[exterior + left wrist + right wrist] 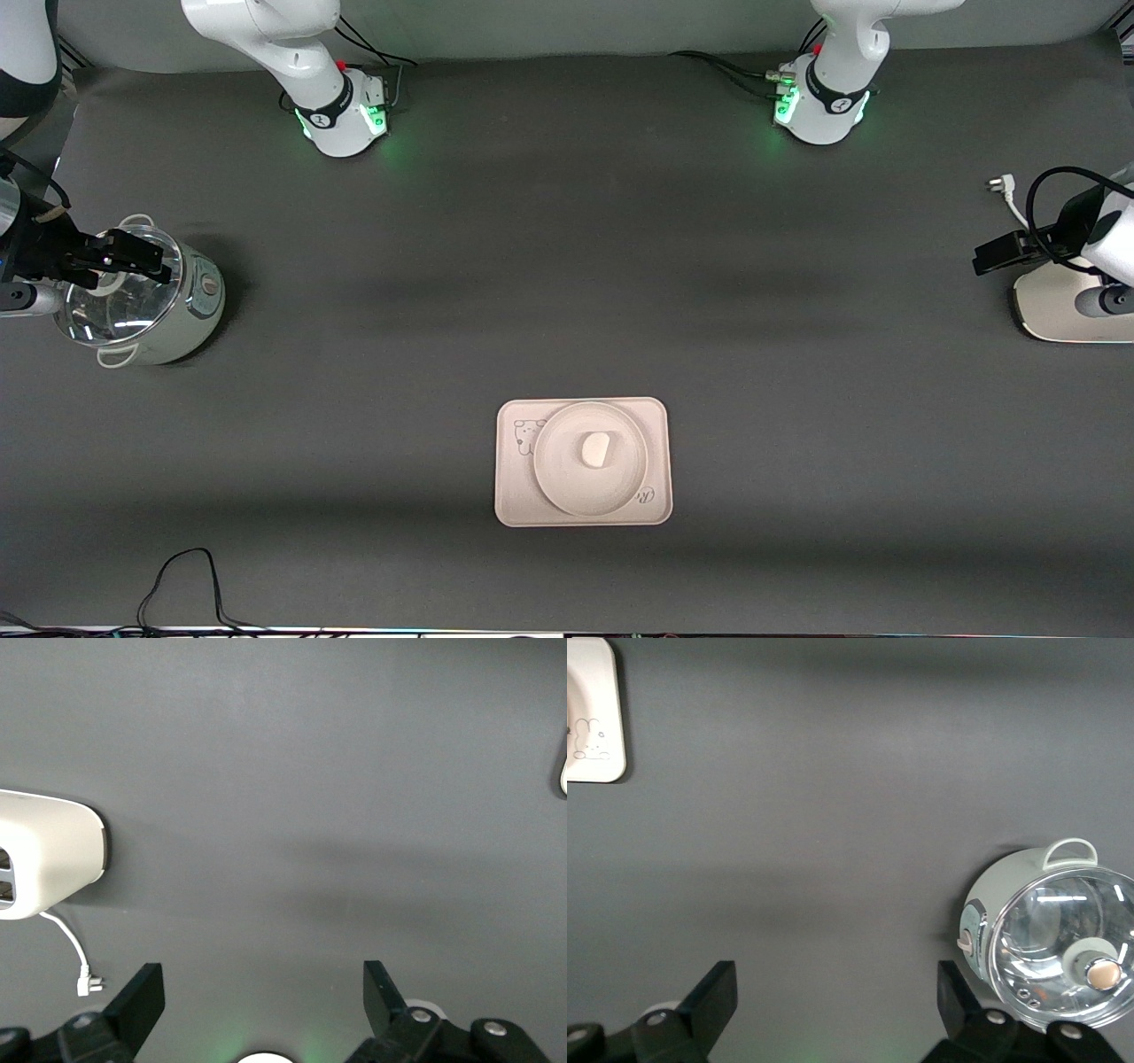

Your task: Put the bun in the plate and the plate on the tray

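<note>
The small off-white bun (pixel 594 449) lies in the middle of the round cream plate (pixel 565 486). The plate sits on the cream-pink rectangular tray (pixel 516 498), in the middle of the table near the front camera. A corner of the tray with its cartoon animal shows in the right wrist view (pixel 594 722). My right gripper (pixel 146 257) is open and empty, up over the pot at the right arm's end; it also shows in its wrist view (pixel 837 979). My left gripper (pixel 985 255) is open and empty beside the white appliance at the left arm's end; it also shows in its wrist view (pixel 263 979).
A pale green pot with a glass lid (pixel 142 301) stands at the right arm's end, also in the right wrist view (pixel 1054 939). A white appliance (pixel 1063 306) with a loose plug (pixel 1001 188) stands at the left arm's end. A black cable (pixel 186 585) lies at the front edge.
</note>
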